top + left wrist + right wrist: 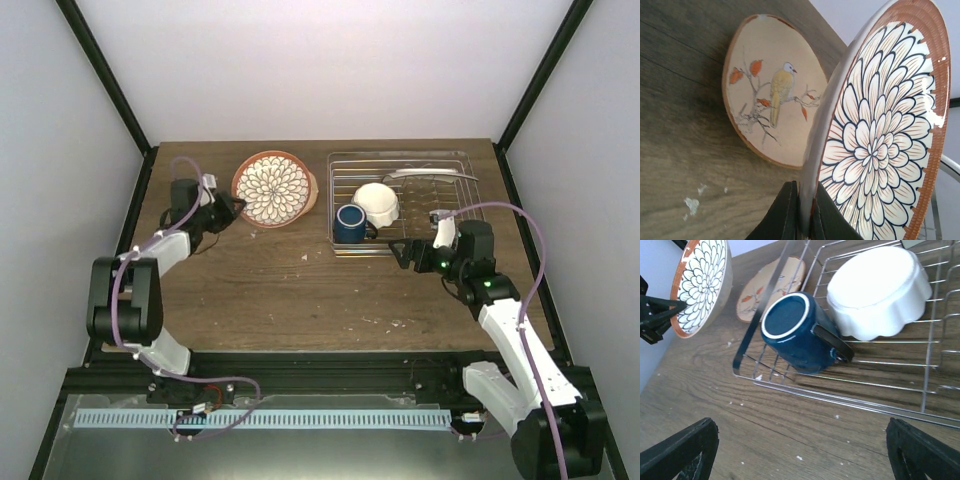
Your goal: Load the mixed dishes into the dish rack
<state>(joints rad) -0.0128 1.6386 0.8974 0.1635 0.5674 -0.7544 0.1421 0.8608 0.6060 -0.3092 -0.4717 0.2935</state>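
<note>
Pinching plate [875, 145] in left hand [805, 202]

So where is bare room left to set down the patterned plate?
Bare: the front of the rack's right half, between the white bowl and the right rim; also the table in front of the rack. Crowded: the rack's front left corner, with blue mug and bowl close together, and left of the rack, where the bird plate lies.

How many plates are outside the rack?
2: the flower-patterned plate, gripped on edge by the left gripper, and the cream bird plate flat on the table beside it.
</note>
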